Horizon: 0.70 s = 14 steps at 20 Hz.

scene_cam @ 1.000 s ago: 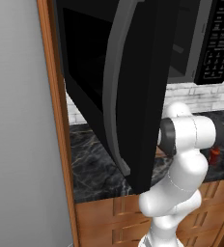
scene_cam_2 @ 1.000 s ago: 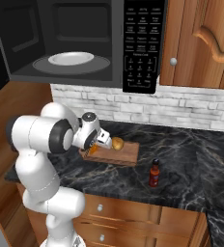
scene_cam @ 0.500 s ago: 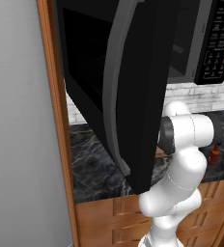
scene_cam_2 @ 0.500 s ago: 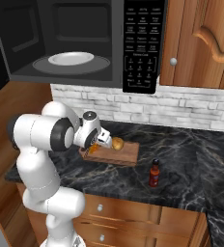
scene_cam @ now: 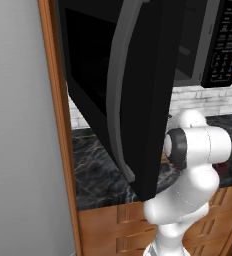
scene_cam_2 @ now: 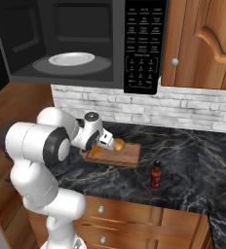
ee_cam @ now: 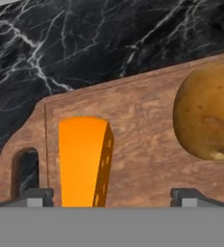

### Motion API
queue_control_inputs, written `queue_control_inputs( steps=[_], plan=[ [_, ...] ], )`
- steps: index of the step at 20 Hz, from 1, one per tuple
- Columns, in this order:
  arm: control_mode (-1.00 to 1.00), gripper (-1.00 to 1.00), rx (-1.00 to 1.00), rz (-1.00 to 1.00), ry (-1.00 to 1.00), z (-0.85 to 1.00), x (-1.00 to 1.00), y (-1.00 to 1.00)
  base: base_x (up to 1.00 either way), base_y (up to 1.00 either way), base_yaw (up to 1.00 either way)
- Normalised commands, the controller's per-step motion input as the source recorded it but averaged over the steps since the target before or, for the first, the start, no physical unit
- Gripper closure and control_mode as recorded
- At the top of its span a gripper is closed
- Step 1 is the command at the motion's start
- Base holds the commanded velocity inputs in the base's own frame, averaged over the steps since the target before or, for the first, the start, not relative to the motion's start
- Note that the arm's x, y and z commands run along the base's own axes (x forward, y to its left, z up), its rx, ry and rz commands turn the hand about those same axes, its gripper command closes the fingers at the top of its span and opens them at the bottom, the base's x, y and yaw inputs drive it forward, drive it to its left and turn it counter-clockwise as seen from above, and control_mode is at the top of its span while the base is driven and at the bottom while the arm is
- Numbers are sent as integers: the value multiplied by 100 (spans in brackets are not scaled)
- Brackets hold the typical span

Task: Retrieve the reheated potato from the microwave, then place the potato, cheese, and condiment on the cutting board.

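Potato (ee_cam: 208, 116) lies on the cutting board (ee_cam: 138, 125), toward the end away from the board's handle. The cheese (ee_cam: 83, 161) also lies on the board, at the handle end, well apart from the potato. In the hand view the two finger tips (ee_cam: 191, 198) stand spread, one on each side of the cheese, with a visible gap on both sides; the claw (scene_cam_2: 101, 146) is open and pinches nothing. It hovers low over the handle end of the board.

Step in hand, as a judgement: the cheese has been set down and released, so two of the three items are placed. The condiment (scene_cam_2: 156, 174) remains. It stands upright on the dark marble counter (scene_cam_2: 193, 165), off the board, beyond the board's far end from the handle.

The next move calls for lifting clear of the cheese, crossing over the board past the potato, and closing on the slim bottle without tipping it.

The microwave (scene_cam_2: 81, 44) hangs above the board with its door (scene_cam: 138, 90) swung wide open; inside sits a white plate (scene_cam_2: 72, 59) on the turntable. The open door stands beside the arm's shoulder and may limit a wide swing.
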Motion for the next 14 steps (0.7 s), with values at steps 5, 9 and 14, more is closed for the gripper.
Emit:
queue_control_inputs(
  steps=[5,9,14],
  plan=[
    [-100,-100,0,-2,-7,63,-85,-17,0,0,0],
    [-100,-100,0,-4,-2,64,-80,-26,0,0,0],
    [-100,-100,0,-5,0,69,-70,-50,0,0,0]
  ],
)
